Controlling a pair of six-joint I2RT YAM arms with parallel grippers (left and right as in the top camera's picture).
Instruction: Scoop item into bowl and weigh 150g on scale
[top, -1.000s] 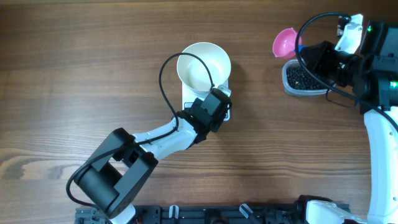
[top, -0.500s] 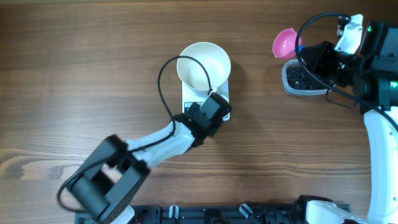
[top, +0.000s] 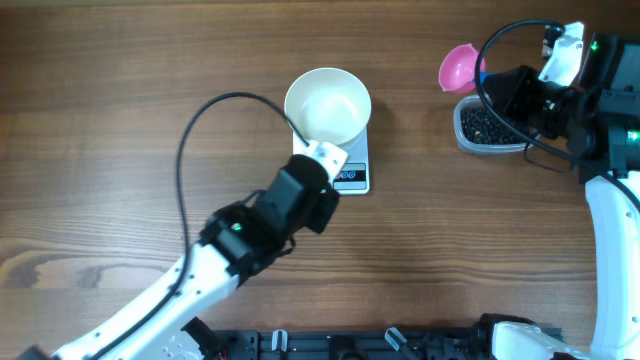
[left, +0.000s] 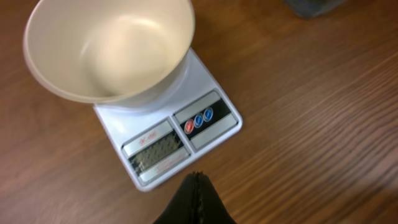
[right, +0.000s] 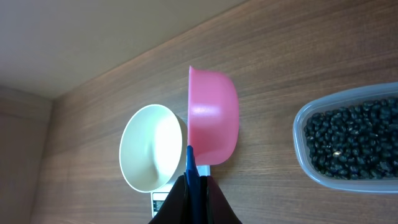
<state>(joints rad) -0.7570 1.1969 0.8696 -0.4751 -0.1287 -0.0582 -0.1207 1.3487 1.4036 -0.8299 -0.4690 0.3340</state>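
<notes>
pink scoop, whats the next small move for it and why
Probably lower the pink scoop, held in the right gripper, into the tub to dig into the black beans. The scoop looks empty and hangs beside the tub, the bowl sits empty on the scale, and the left gripper is shut, off the scale.

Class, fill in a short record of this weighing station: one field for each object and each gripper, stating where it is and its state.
White square digital scale: on the wooden table, display uncovered
Round white bowl: empty, standing on the scale
Small black beans: in the clear plastic tub
Pink plastic scoop: beside the tub, held by its handle
Left gripper: shut, empty, near the scale's display
Right gripper: shut on the scoop's handle
</notes>
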